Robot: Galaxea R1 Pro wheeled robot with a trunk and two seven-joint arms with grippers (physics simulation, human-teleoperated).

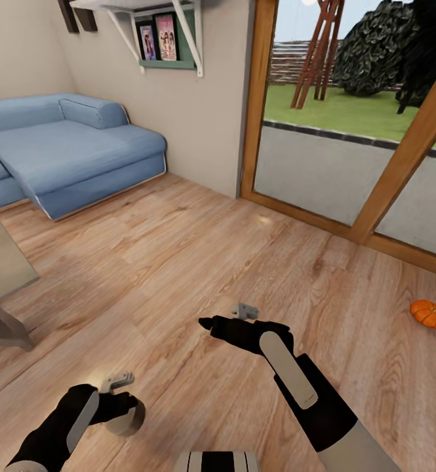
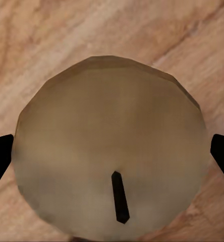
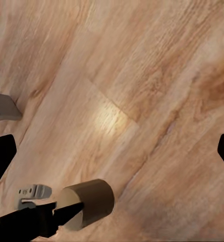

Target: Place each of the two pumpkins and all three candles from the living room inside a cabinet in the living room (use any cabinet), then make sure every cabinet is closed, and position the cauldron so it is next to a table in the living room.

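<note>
candle (image 1: 124, 415) sits between the fingers of the left hand (image 1: 116, 401), low over the wood floor (image 1: 178, 262); from the left wrist its round tan top (image 2: 109, 146) with a short dark wick (image 2: 120, 196) spans nearly the whole gap, a black fingertip (image 2: 0, 156) at each side, so the left hand is grasping the candle. whether the candle rests on the floor or hangs just above it i cannot tell. well beyond the left hand, a grey desk (image 1: 1, 275) edge comes in, and farther off stands a blue sofa (image 1: 67, 151) under a wall shelf (image 1: 165, 39) with pictures. right hand (image 1: 208, 323) reaches forward ahead of the left one, fingers spread wide apart and released, with bare floor between them. from the right wrist the same candle (image 3: 89, 201) appears below, held by the other arm. pumpkin (image 1: 431, 314), orange and ribbed, lies on the floor well off to the outer side of the right hand, near the wood-framed glass door (image 1: 349, 131).
</note>
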